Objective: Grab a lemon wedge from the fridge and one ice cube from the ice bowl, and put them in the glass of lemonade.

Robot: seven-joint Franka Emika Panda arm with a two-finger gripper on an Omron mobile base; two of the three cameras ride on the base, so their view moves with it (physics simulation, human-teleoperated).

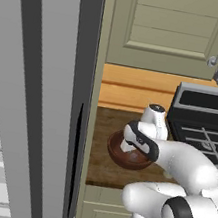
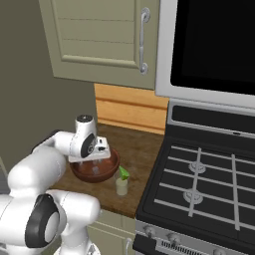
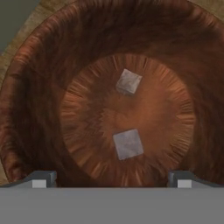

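Two dark fingertips [image 3: 39, 178] of the gripper [image 3: 112, 180] stood wide apart, empty, above the reddish-brown wooden ice bowl [image 3: 39, 87]; the nearer pale grey ice cube [image 3: 127, 144] lay just ahead, roughly centred between them.

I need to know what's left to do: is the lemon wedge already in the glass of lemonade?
Yes: the lemon wedge sits at the mouth of the glass of lemonade, beside the ice bowl.
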